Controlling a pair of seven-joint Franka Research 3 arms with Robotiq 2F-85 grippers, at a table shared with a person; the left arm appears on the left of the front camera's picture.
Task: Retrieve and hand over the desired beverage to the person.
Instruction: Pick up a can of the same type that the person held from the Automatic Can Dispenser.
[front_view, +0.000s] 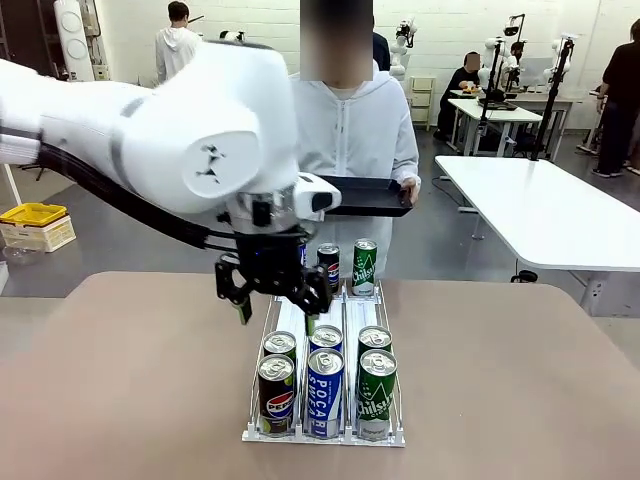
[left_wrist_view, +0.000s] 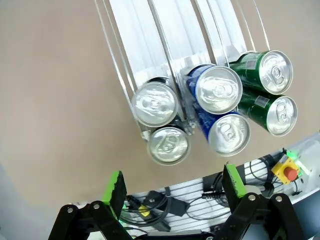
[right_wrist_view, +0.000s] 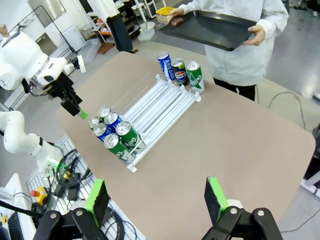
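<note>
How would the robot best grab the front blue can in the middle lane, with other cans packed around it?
Probably from straight above, by the top rim. The front blue can stands upright in the rack, with a Pepsi can and a green can close on either side, so only its narrower top looks free. The left gripper hangs above the rack, jaws open.

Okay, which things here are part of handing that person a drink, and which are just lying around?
For the job: left gripper, open over the rack; near cans; far cans; person; black tray they hold.
Just lying about: yellow crate on the floor; white table behind; red stop button.
</note>
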